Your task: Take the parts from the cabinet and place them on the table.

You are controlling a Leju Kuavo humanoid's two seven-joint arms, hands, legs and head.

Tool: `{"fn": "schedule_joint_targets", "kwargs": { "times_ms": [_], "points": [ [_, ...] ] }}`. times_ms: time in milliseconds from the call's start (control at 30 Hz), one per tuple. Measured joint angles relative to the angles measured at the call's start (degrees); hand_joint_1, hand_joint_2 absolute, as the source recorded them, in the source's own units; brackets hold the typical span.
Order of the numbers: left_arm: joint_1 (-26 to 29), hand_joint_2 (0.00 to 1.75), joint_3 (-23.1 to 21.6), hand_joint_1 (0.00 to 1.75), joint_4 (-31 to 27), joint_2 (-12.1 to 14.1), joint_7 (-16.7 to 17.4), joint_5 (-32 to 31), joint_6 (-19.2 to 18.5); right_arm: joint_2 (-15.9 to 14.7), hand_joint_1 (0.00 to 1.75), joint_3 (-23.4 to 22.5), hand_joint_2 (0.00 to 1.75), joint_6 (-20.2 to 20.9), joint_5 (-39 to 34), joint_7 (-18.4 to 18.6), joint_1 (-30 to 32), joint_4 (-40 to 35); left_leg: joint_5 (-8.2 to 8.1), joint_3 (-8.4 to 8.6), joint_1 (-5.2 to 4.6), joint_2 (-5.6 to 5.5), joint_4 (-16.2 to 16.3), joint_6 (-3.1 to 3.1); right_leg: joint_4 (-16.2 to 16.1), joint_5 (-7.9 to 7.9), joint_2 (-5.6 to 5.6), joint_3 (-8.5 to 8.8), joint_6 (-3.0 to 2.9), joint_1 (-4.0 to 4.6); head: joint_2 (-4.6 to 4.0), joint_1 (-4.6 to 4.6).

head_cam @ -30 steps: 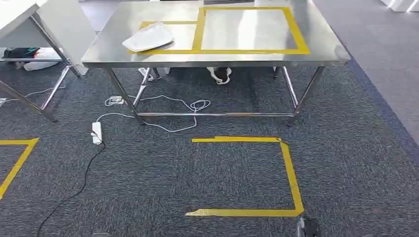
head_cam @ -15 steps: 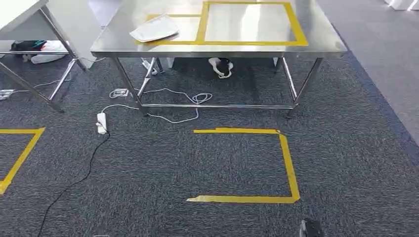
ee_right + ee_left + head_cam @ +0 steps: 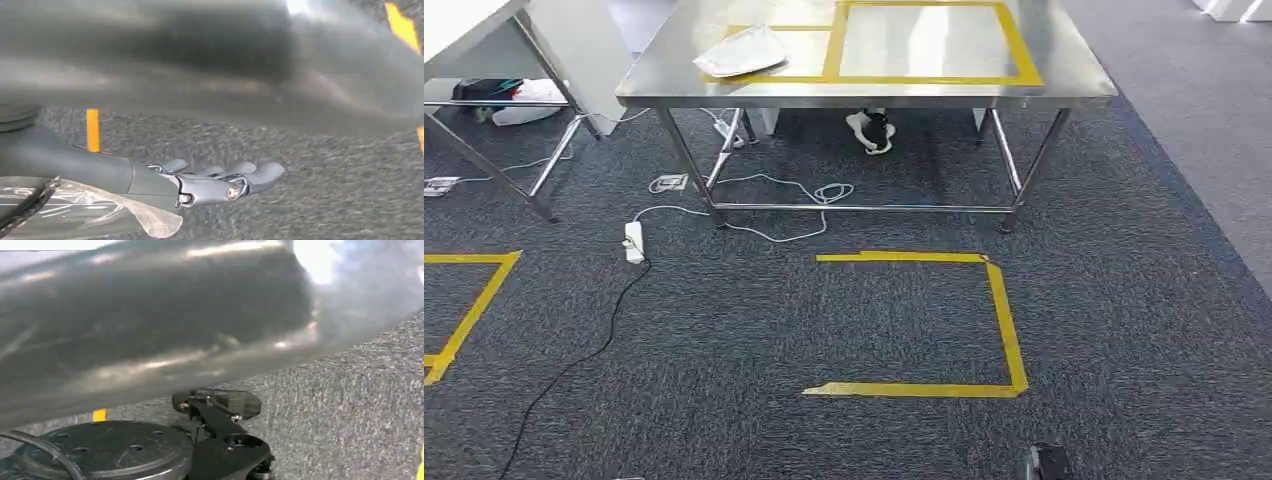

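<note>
A white flat part (image 3: 744, 50) lies on the steel table (image 3: 864, 92), inside the smaller of two yellow-taped fields (image 3: 924, 78) on its top. The table stands ahead of me across dark carpet. My right hand (image 3: 220, 182) hangs over the carpet with its fingers stretched out and nothing in them. A clear plastic film (image 3: 100, 210) lies along its wrist. In the left wrist view, dark jointed parts (image 3: 220, 440) that may be my left hand show over the carpet. How its fingers stand I cannot tell.
A yellow tape square (image 3: 1009, 320), open on its left side, marks the carpet in front of the table. A white power strip (image 3: 633, 241) and loose cables (image 3: 794, 190) lie by the table's left legs. Another table (image 3: 484, 20) stands at the far left, with more floor tape (image 3: 464, 310) near it.
The whole picture has shifted: the table and the floor tape sit higher in the head view than before, so the camera has moved. The part on the table has not moved.
</note>
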Motion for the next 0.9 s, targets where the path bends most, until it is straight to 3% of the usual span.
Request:
{"fn": "schedule_joint_targets", "kwargs": {
  "times_ms": [67,100,167,200,233,267,300,367,400,533,567,600,633,767,867,900],
  "points": [
    [0.06,0.00,0.26,0.00,0.00,0.15,0.00,-0.02,0.00,0.13,0.00,-0.02,0.00,0.07,0.07,-0.02,0.00,0.00,-0.68,-0.41,0.05,-0.21,0.81,-0.54,-0.41,0.79,-0.16,-0.15,-1.11,-0.49,0.00,0.07],
    [0.06,0.00,0.39,0.00,0.00,0.11,0.00,-0.04,0.00,0.13,0.00,-0.02,0.00,0.02,0.13,-0.07,-0.10,0.00,-2.57,-1.28,0.11,-0.26,2.80,-1.07,-0.41,0.96,-0.11,-0.39,-1.39,-0.52,0.00,-0.35],
    [0.00,0.00,0.48,0.00,0.00,0.09,0.00,-0.22,0.00,0.13,0.00,-0.02,0.00,-0.09,0.42,-0.07,-0.02,0.00,-7.48,-4.79,0.66,-0.28,11.52,-1.85,-0.35,1.27,-0.17,-0.90,-1.56,-0.48,0.00,-0.44],
    [0.00,0.00,0.48,0.00,0.00,0.09,0.02,-0.28,0.00,0.15,0.00,-0.02,0.00,-0.15,0.39,-0.07,0.00,0.00,-9.17,-6.47,0.80,-0.28,15.73,-2.06,-0.29,1.38,-0.24,-1.16,-1.53,-0.47,0.00,-0.48],
    [0.02,0.00,0.50,0.00,0.00,0.09,0.02,-0.28,0.00,0.15,0.00,-0.02,0.00,-0.20,0.42,-0.07,0.02,0.00,-9.70,-7.33,0.94,-0.28,18.16,-2.14,-0.20,1.50,-0.27,-1.40,-1.50,-0.47,0.00,-0.48],
    [0.14,0.00,0.52,0.00,0.00,0.09,0.02,-0.28,0.00,0.15,0.00,-0.02,0.00,-0.22,0.42,-0.07,0.03,0.00,-8.58,-6.74,1.11,-0.28,17.48,-2.14,-0.15,1.58,-0.25,-1.54,-1.49,-0.47,0.00,-0.50],
    [0.18,0.00,0.57,0.00,0.00,0.09,0.02,-0.28,0.00,0.15,0.00,-0.02,0.00,-0.24,0.44,-0.07,0.03,0.00,-6.46,-5.11,1.19,-0.28,14.42,-2.07,-0.12,1.67,-0.21,-1.59,-1.40,-0.47,0.00,-0.48],
    [0.06,0.00,0.61,0.00,0.00,0.09,0.02,-0.28,-0.02,0.15,0.00,-0.02,0.00,-0.26,0.44,-0.07,-0.05,0.00,-1.34,0.24,1.19,-0.29,3.88,-1.58,-0.11,1.80,-0.14,-1.46,-1.18,-0.47,0.00,-0.50],
    [-0.02,0.00,0.68,0.00,0.00,0.09,0.02,-0.28,-0.02,0.20,0.00,-0.02,0.00,-0.26,0.44,-0.07,-0.11,0.00,-1.43,1.79,1.06,-0.35,0.65,-1.26,-0.10,1.88,-0.15,-1.61,-0.94,-0.33,0.00,-0.44],
    [0.08,0.00,1.03,0.00,0.00,0.09,0.02,-0.37,0.00,0.20,0.00,-0.02,0.00,-0.26,0.46,-0.07,-0.18,0.00,-1.15,1.17,0.64,-0.33,-0.51,-0.20,-0.69,2.80,-0.23,-2.19,0.65,-0.33,0.00,-0.42],
    [0.11,0.00,1.07,0.00,0.00,0.04,0.02,-0.50,0.00,0.20,0.00,-0.02,0.00,-0.28,0.50,-0.07,-0.17,0.00,-0.63,1.49,0.82,-0.33,-1.39,-0.81,-0.63,2.12,-0.21,-2.10,-0.71,-0.17,0.00,-0.50],
    [-0.02,0.00,1.11,0.00,0.00,0.00,0.02,-0.72,-0.02,0.20,0.00,-0.02,0.00,-0.35,0.55,-0.22,-0.22,0.00,-0.52,1.38,0.84,-0.35,-1.40,-0.84,-0.95,3.03,-0.23,-2.47,-3.09,-0.16,0.00,-0.26],
    [-0.08,0.00,1.24,0.00,0.00,-0.11,0.02,-0.83,-0.02,0.20,0.00,-0.02,0.00,-0.35,0.61,-0.24,-0.21,-0.02,-0.40,1.25,0.78,-0.35,-1.40,-0.64,-0.95,3.06,-0.19,-2.57,-3.05,-0.11,0.00,-0.28],
    [-0.14,0.00,1.70,0.00,0.00,-0.28,0.02,-1.27,-0.09,0.20,0.00,0.00,0.00,-0.26,0.90,-0.50,-0.17,0.00,-0.30,1.20,0.47,-0.31,-1.31,-0.10,-1.38,3.60,-0.14,-2.70,-1.97,-0.37,0.00,-0.26],
    [-0.17,0.00,2.14,0.00,0.00,-0.28,0.11,-1.88,-0.09,0.20,0.00,-0.02,0.00,-0.42,1.09,-0.83,-0.18,-0.02,-0.27,1.14,0.27,-0.31,-1.24,0.25,-1.71,3.75,-0.15,-2.70,-0.04,-0.66,0.00,-0.28],
    [-0.17,0.00,2.34,0.00,0.00,-0.30,0.18,-2.32,-0.13,0.20,0.00,-0.02,0.00,-0.55,1.20,-0.92,-0.17,-0.02,-0.28,1.09,0.23,-0.32,-1.19,0.25,-1.71,3.79,-0.14,-2.69,0.22,-0.73,0.00,-0.28]
  ]
}}
